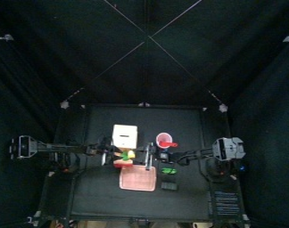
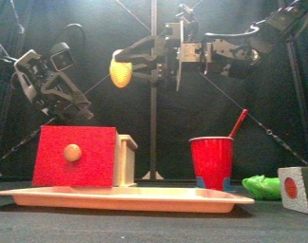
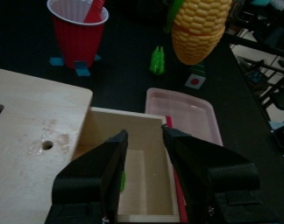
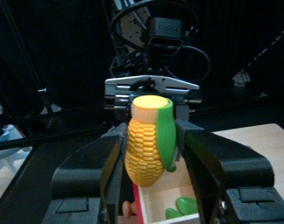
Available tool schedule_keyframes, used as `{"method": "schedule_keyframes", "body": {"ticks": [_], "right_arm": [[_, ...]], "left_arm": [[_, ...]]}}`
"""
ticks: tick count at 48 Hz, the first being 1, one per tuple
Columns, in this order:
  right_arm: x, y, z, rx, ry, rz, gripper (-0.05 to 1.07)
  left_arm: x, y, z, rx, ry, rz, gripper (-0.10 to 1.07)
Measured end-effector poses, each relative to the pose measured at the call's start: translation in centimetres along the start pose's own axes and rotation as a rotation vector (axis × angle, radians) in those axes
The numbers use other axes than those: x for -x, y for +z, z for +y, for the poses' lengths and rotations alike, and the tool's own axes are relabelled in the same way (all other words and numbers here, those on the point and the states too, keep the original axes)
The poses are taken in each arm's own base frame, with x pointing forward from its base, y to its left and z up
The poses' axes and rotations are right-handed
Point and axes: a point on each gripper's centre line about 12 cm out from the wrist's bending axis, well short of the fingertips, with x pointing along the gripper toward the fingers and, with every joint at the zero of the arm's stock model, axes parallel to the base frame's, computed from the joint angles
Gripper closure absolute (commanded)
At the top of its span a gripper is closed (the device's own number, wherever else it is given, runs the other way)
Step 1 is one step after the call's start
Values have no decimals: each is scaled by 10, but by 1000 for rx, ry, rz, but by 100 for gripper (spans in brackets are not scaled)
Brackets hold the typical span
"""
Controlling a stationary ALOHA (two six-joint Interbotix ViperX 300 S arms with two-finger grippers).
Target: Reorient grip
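Pink tray (image 2: 119, 197), front view: lies at the near edge of the table (image 1: 99, 120). Behind it stands a wooden box (image 2: 78, 157) with a red face and a round knob. Red cup (image 2: 211, 163) with a red stick in it stands just right of the box. Green toy (image 2: 260, 185) and a small block (image 2: 297, 190) lie further right. Corn cob (image 2: 121, 71): high in the air, above the box, well clear of the table.

Top view: box and cup side by side at mid-table, tray in front of them; one arm enters from each side.

Left wrist view: left claw (image 3: 145, 136) spread wide, nothing between its jaws, poised over the open top of the box. Cup, tray and the raised corn cob show beyond it.

Right wrist view: right claw (image 4: 151, 131) set wide, with a jaw pressed against each side of the corn cob. Cob is upright, yellow kernels facing the camera, green husk on one side. Left arm faces it from behind.
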Motion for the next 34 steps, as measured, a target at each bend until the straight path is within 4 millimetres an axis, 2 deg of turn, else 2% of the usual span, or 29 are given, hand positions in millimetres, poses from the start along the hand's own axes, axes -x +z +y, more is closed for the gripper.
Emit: {"method": "schedule_keyframes", "body": {"ticks": [16, 34], "right_arm": [[-1, 1, -5, -46, -49, -6, 43], [-11, 13, -19, -214, -212, -55, 43]], "left_arm": [[2, 9, 0, 19, 8, -41, 20], [1, 23, -2, 14, 5, -78, 20]]}}
